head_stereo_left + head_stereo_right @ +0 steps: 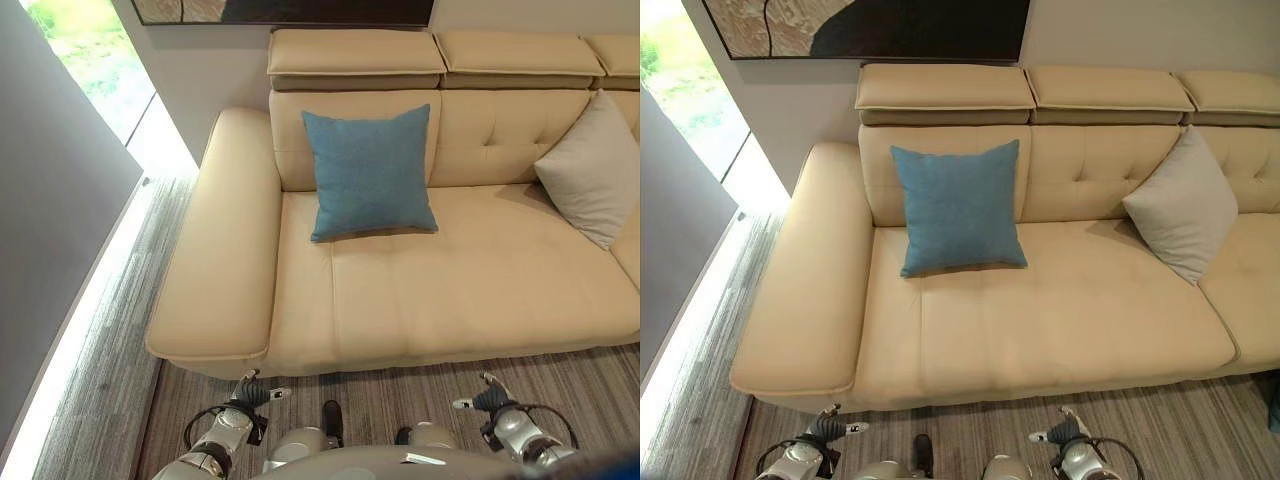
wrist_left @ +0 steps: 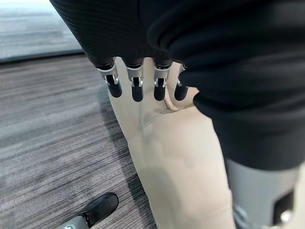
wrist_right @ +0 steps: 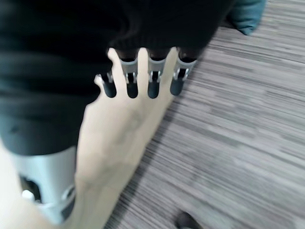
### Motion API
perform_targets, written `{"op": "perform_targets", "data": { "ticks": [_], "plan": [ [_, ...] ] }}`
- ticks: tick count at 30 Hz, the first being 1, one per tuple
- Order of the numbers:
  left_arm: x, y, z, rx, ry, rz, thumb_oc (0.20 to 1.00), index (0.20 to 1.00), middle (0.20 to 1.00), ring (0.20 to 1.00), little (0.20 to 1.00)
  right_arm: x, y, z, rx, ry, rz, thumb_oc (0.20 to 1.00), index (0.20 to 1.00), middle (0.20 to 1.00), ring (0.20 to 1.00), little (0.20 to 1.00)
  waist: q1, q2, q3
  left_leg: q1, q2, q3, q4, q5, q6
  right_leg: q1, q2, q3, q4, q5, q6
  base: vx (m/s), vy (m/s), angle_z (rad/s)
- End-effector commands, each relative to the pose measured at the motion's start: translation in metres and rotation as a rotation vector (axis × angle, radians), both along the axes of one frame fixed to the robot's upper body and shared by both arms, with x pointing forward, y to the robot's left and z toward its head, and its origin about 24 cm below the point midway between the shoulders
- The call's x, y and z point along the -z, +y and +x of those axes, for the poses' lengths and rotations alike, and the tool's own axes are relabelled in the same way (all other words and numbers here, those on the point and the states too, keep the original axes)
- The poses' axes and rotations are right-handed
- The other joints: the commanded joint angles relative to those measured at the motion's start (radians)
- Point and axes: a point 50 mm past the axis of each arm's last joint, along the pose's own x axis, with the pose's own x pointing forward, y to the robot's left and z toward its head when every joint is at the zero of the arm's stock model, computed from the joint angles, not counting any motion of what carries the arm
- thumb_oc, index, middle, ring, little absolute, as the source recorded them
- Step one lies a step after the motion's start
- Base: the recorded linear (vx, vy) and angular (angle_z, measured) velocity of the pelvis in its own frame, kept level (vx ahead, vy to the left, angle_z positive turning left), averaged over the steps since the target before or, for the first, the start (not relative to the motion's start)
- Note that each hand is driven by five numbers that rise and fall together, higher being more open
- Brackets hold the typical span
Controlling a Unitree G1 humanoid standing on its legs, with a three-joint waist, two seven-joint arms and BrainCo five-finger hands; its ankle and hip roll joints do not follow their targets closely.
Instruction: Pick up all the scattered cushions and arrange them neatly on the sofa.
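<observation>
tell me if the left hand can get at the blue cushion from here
Probably not yet: the left hand hangs open and low by the sofa's front edge, while the blue cushion leans on the backrest. Nothing blocks the way.

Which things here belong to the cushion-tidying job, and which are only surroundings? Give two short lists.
Part of the job:
- blue cushion, propped against the sofa back
- grey cushion, leaning further to the right
- teal cushion on the floor
- sofa
- left hand and right hand, both open, holding nothing

Only surroundings:
- wall picture
- carpet
- window
</observation>
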Motion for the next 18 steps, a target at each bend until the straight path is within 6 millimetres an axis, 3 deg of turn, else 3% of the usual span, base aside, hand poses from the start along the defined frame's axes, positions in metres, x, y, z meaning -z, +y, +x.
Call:
{"op": "perform_targets", "data": {
  "ticks": [1,3,8,11,12,13,14,18],
  "plan": [
    [-0.004,0.001,0.01,0.002,-0.023,0.018,1.0,1.0,1.0,1.0,1.0,-0.001,-0.004,-0.001,0.04,-0.018,0.007,1.0,1.0,1.0,1.0,1.0,0.008,-0.023,-0.046,-0.046,0.009,-0.121,0.039,-0.095,-0.107,0.002,0.078,0.058,-0.218,0.112,-0.054,-0.12,-0.18,-0.14],
    [-0.008,-0.004,0.023,0.017,-0.054,0.007,1.0,1.0,1.0,1.0,1.0,-0.003,-0.004,0.003,0.032,-0.018,0.004,1.0,1.0,1.0,1.0,1.0,0.0,-0.022,-0.047,-0.071,0.025,-0.122,0.032,-0.059,-0.125,0.019,0.106,0.073,-0.293,0.101,-0.078,-0.14,-0.163,-0.02],
    [-0.01,-0.014,0.036,0.05,-0.069,-0.012,1.0,1.0,1.0,1.0,1.0,-0.002,-0.01,0.0,0.036,0.014,-0.013,1.0,1.0,1.0,1.0,1.0,-0.013,-0.012,-0.032,-0.106,0.043,-0.134,0.023,-0.006,-0.155,0.04,0.128,0.046,-0.362,0.115,-0.093,-0.14,-0.094,0.32],
    [-0.009,-0.018,0.038,0.036,-0.057,-0.032,1.0,1.0,1.0,1.0,1.0,-0.002,-0.016,-0.002,0.058,0.032,-0.027,1.0,1.0,1.0,1.0,1.0,-0.016,-0.021,-0.018,-0.121,0.026,-0.164,0.123,-0.065,-0.156,0.023,0.111,0.041,-0.355,0.143,-0.1,-0.2,-0.001,0.06],
    [-0.008,-0.018,0.036,0.009,-0.046,-0.045,1.0,1.0,1.0,1.0,1.0,-0.004,-0.017,0.001,0.07,0.026,-0.022,1.0,1.0,1.0,1.0,1.0,-0.02,-0.032,-0.023,-0.091,0.011,-0.192,0.174,-0.13,-0.154,0.005,0.095,0.049,-0.349,0.163,-0.1,-0.1,0.024,0.0],
    [-0.008,-0.018,0.036,0.009,-0.046,-0.045,1.0,1.0,1.0,1.0,1.0,-0.004,-0.017,0.001,0.07,0.026,-0.022,1.0,1.0,1.0,1.0,1.0,-0.019,-0.032,-0.022,-0.091,0.011,-0.192,0.176,-0.132,-0.154,0.006,0.096,0.049,-0.349,0.163,-0.1,-0.11,0.064,-0.13],
    [-0.006,-0.019,0.033,-0.01,-0.034,-0.056,1.0,1.0,1.0,1.0,1.0,-0.005,-0.017,0.005,0.071,0.02,-0.021,1.0,1.0,1.0,1.0,1.0,-0.022,-0.032,-0.032,-0.053,0.008,-0.234,0.202,-0.178,-0.157,-0.007,0.092,0.065,-0.348,0.173,-0.101,-0.05,0.08,-0.09],
    [-0.006,-0.024,0.036,0.006,-0.024,-0.067,1.0,1.0,1.0,1.0,1.0,-0.007,-0.015,0.011,0.053,0.02,-0.025,1.0,1.0,1.0,1.0,1.0,-0.037,-0.007,-0.066,0.011,0.012,-0.28,0.122,-0.186,-0.149,-0.022,0.098,0.079,-0.341,0.179,-0.094,-0.01,0.152,-0.25]
  ]
}}
